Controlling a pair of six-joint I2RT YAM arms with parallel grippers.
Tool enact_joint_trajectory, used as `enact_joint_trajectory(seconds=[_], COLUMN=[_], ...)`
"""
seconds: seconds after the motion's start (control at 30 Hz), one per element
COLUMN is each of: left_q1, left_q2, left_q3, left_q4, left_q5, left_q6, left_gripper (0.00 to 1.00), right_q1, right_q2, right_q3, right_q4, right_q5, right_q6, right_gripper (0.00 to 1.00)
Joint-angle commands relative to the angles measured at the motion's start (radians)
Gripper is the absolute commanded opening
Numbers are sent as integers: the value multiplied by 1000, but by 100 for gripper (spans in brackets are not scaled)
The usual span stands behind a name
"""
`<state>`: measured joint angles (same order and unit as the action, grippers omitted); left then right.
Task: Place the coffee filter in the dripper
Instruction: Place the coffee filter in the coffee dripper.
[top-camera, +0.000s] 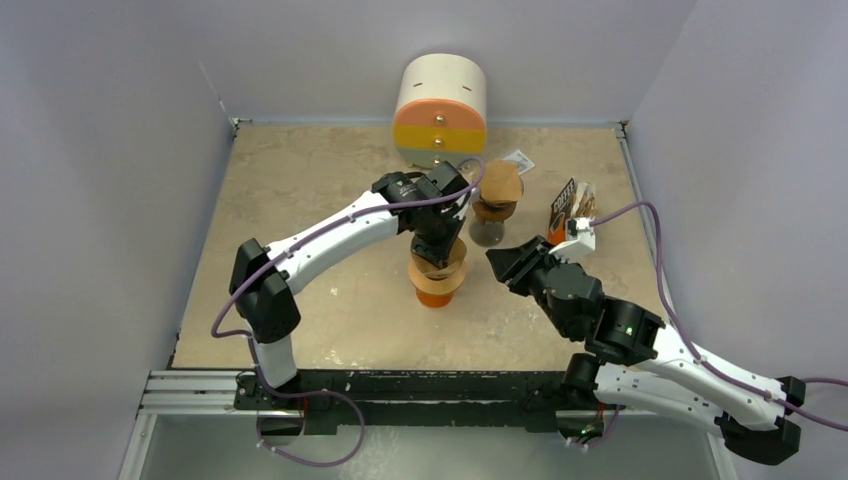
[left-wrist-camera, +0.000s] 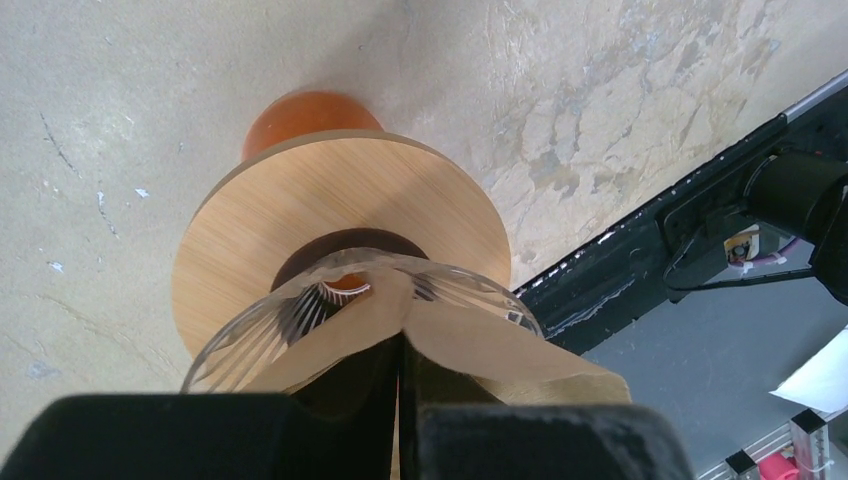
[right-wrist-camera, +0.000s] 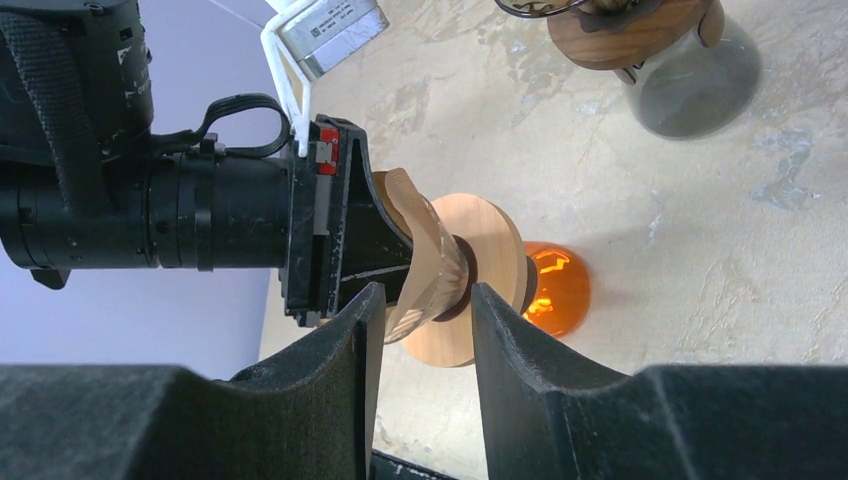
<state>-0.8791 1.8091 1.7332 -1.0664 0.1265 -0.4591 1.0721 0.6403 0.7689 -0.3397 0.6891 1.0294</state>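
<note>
Left wrist view: the wooden collar (left-wrist-camera: 330, 200) hides most of the orange carafe (left-wrist-camera: 300, 115). The left gripper's fingers (left-wrist-camera: 340, 410) mask the near part of the paper filter (left-wrist-camera: 490, 345) and of the glass dripper (left-wrist-camera: 250, 335), and run off the bottom edge.

Top view: the left gripper (top-camera: 438, 245) covers both filter and dripper mouth. Print on the packet (top-camera: 566, 208) is too small to read.

Right wrist view: the second brewer (right-wrist-camera: 680, 60) is cut by the top edge.

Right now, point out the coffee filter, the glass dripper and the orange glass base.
coffee filter (left-wrist-camera: 515, 362), left wrist view, on its brown paper flap.
glass dripper (left-wrist-camera: 255, 335), left wrist view, on its ribbed clear wall.
orange glass base (right-wrist-camera: 555, 290), right wrist view, on its round belly.
</note>
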Motion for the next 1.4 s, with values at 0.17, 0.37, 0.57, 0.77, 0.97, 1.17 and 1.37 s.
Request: enact_joint_trajectory(seconds=[0.17,0.37,0.57,0.77,0.97,1.17,1.37], left_q1=[-39,-46,-47,-47,-47,-47,-50], left_q2=[15,13,13,11,3,2,2], left_q3=[16,-14,-33,-47,-50,-34,-11], left_q4=[-21,-5,-1,3,7,9,6], left_q5=[-40,-26,-27,-22,-25,-11,10], left_q6=[-1,-4,-1,2,5,7,7], left_gripper=[0,10,25,33,36,21,2], right_q1=[-3,-3,-3,-3,-3,-3,-3], right_q2=[-19,-21,-19,-10,-4,-8,-15], right_q3=[-5,-7,-5,-2,-3,-8,-7], right_q4=[-8,-14,-15,-15,-12,-11,-16], right_q5=[25,21,14,9,4,4,8], right_q6=[16,18,20,24,28,34,35], right_gripper=[40,40,40,40,40,40,40])
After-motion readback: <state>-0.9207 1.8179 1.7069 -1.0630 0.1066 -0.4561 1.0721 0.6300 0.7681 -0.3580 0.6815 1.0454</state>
